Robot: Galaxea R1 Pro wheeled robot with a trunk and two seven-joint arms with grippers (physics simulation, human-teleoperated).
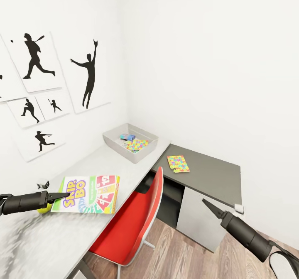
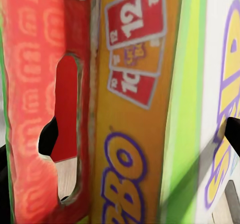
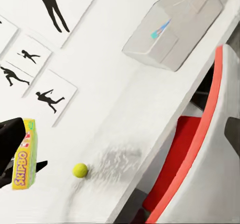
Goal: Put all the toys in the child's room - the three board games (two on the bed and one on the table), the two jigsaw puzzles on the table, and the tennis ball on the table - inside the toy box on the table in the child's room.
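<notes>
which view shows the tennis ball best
The right wrist view: the tennis ball sits fully visible on the table near the SKIP-BO box. In the head view only a yellow-green sliver peeks from under the left arm.

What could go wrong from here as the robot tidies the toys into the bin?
1. The left end effector seems to grip the white, green and red SKIP-BO game box by one edge, so it could tilt or slip out.
2. The small yellow-green tennis ball lies loose beside that arm, near the pale grey desk top's back edge. A nudge might roll it away.
</notes>
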